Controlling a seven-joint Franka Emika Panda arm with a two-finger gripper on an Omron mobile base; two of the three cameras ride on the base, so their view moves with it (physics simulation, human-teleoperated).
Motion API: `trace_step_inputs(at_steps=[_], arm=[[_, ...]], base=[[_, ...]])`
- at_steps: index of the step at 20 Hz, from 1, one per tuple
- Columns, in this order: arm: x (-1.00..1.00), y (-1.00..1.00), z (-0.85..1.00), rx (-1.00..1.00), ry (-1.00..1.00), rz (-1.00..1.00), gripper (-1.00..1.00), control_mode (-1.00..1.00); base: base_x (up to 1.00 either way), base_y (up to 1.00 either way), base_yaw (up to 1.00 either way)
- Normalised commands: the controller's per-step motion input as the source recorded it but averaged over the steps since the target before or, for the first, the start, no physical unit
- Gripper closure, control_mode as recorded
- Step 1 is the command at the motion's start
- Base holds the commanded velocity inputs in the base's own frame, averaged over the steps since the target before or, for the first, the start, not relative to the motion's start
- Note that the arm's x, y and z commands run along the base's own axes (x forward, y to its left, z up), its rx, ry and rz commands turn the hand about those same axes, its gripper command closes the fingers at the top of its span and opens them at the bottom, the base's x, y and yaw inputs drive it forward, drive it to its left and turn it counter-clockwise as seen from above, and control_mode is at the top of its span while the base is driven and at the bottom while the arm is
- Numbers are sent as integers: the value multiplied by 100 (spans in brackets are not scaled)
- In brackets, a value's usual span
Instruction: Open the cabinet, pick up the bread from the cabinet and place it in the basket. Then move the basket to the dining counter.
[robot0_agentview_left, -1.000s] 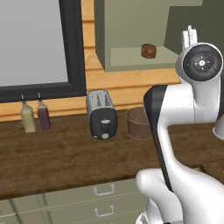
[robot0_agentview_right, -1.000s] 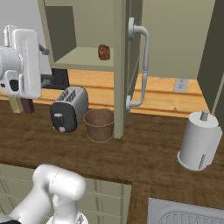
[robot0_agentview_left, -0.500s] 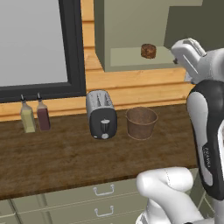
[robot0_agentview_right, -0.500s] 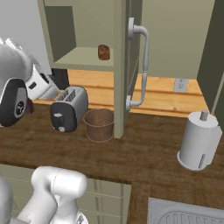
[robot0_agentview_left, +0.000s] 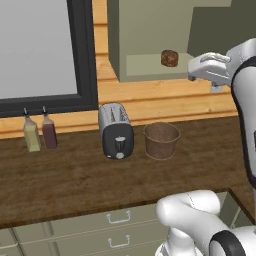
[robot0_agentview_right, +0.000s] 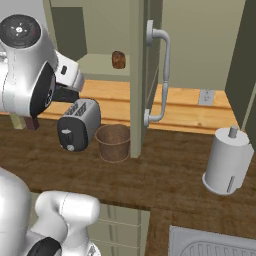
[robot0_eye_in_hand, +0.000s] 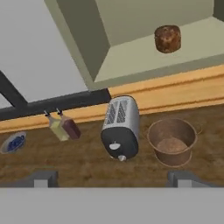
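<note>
While the cabinet (robot0_agentview_left: 150, 45) stands open, the scene reads from left to right along the wooden worktop (robot0_agentview_left: 70, 175). At about nine o'clock in the left base view stand two small bottles (robot0_agentview_left: 40, 134), one pale and one dark red, under a dark-framed window (robot0_agentview_left: 45, 50). At the centre sits a silver toaster (robot0_agentview_left: 116, 131), with the basket (robot0_agentview_left: 161, 140) just beside it at three o'clock, upright and with nothing in it, apparently placed below the shelf so the drop is short. The bread (robot0_agentview_left: 170, 58) rests on the cabinet shelf at about one o'clock from the basket, well apart from it. At the far right the gripper (robot0_agentview_left: 196, 69) hangs level with the shelf and near the bread without touching it. In the hand view its two tips sit far apart at the bottom edge, so the claw is wide and holds nothing; judging by this, the reach for the bread is the step in hand.

The right base view adds the swung-out door with its silver bar handle (robot0_agentview_right: 162, 75) and a paper towel roll (robot0_agentview_right: 226, 162) at four o'clock. The hand view adds a blue-patterned plate (robot0_eye_in_hand: 13, 142) at nine o'clock.
</note>
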Motion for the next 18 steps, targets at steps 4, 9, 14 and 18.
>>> trace_step_inputs(at_steps=[4, 9, 14, 18], arm=[[11, -26, -2, -30, 0, 24, -100, -100], [23, -15, -19, -16, -14, 5, -100, -100], [90, 12, 0, -7, -18, -1, -100, -100], [81, 0, 0, -1, -1, -3, -100, -100]], base=[[0, 0, 0], [0, 0, 0], [0, 0, 0], [0, 0, 0]])
